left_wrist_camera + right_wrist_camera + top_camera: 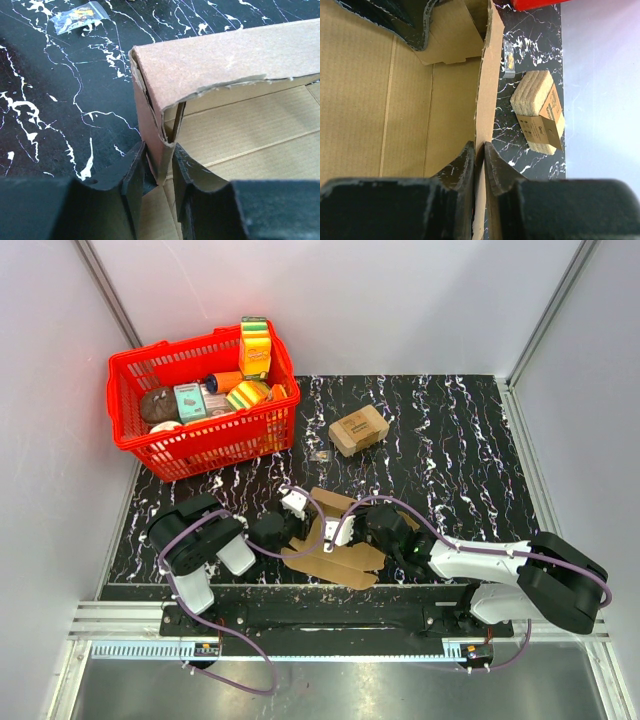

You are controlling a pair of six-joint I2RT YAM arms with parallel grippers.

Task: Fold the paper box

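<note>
The paper box (340, 562) lies partly folded near the front edge, between the two arms, as plain brown corrugated card. In the left wrist view a raised side wall (225, 55) meets a folded corner. My left gripper (159, 165) is closing on that corner, one finger outside and one inside the wall. In the top view it sits at the box's left end (300, 518). My right gripper (480, 150) is shut on the thin upright wall (487, 90), with the box floor (370, 100) to its left. From above, the right gripper (332, 538) is over the box's middle.
A red basket (200, 448) full of groceries stands at the back left. A small printed cardboard pack (358, 430) (540, 112) lies behind the box, and a little clear plastic bag (320, 455) (80, 16) beside it. Grey walls close in both sides.
</note>
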